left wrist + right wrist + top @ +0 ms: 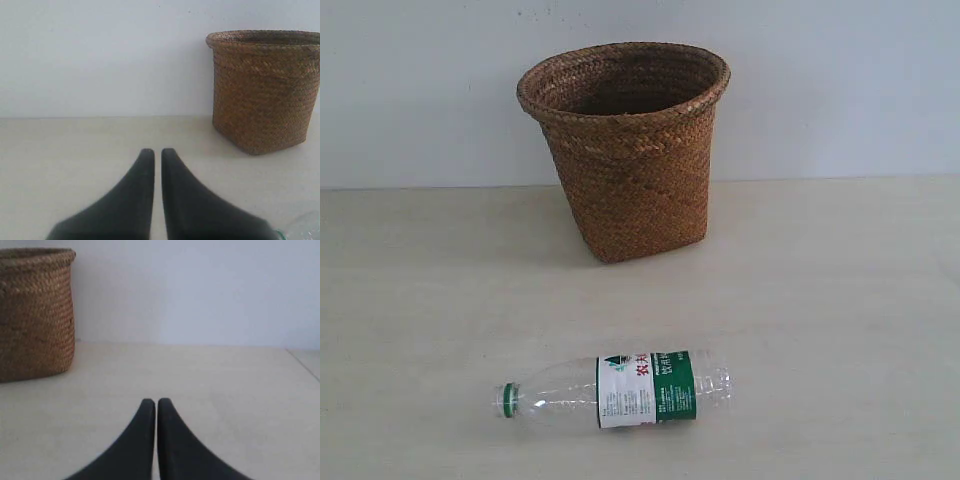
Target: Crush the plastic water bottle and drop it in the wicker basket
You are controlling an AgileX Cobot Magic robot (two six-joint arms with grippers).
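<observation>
- Pale, cream-coloured table (820, 290) runs back to a plain whitish wall (420, 90) in the exterior view.
- On it the wicker basket (630, 180) stands upright near the wall. Its round flared rim is open upward, and the inside is dark and hard to make out.
- Nearer the front edge, the plastic water bottle (620, 390) lies on its side on the bare table. It is well apart from the basket, with its green cap ring toward the view's left and its base toward the right. The green-and-white label wraps its middle, and the red characters are too small to read.
- Left wrist view: the left gripper (157, 153) is held level well above the table with its two dark fingers pressed almost together. Only a thin slit shows between them, and nothing is held.
- The basket (260, 95) stands beyond it against the wall and is cut off by the frame edge.
- A blurred clear patch in the corner, beside the fingers' base, looks like part of the bottle (306, 227).
- Right wrist view: the right gripper (155, 403) is also high and level, its fingers closed to a hairline gap over bare table and holding nothing.
- The basket (35, 315) is partly cropped at the frame edge, and a seam in the surface shows at the opposite side.
</observation>
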